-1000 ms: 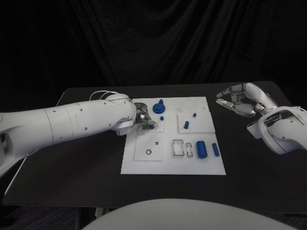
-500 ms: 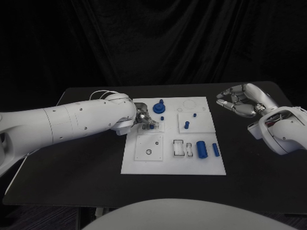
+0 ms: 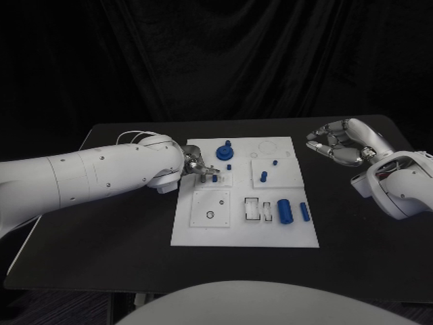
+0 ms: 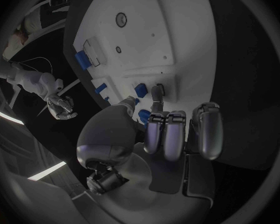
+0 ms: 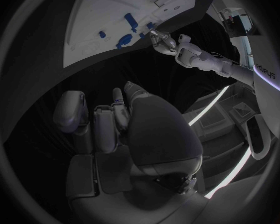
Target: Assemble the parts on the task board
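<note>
Nearest the robot, the task board [image 3: 199,230] is lying flat in the middle of the black table [image 3: 99,257], its near end carrying two blue cylinders [image 3: 285,211] lying side by side on its right side, just beside a pair of rectangular slots [image 3: 258,209].

Further in, the left hand [image 3: 199,167] is working at the board's left-middle section. Compared with a second ago, its wrist has drawn slightly away from the board's left edge and its fingers are now showing more clearly, reaching toward a small blue peg [image 3: 216,178]. That peg is standing in the same spot as before, so the shift probably means the hand is adjusting or easing off a seated part rather than carrying it. In the left wrist view a fingertip [image 4: 157,91] is lying right against a blue piece [image 4: 140,89] on the board, but whether the hand is truly pinching it cannot be told.

Beyond that, a short blue peg [image 3: 262,177] is standing upright, and at the far end a taller blue knobbed piece [image 3: 224,149] is rising from the board.

Off the board's right edge, the right hand [image 3: 342,142] is hanging above the table with fingers curled inward, holding nothing, unchanged over the last second.
</note>
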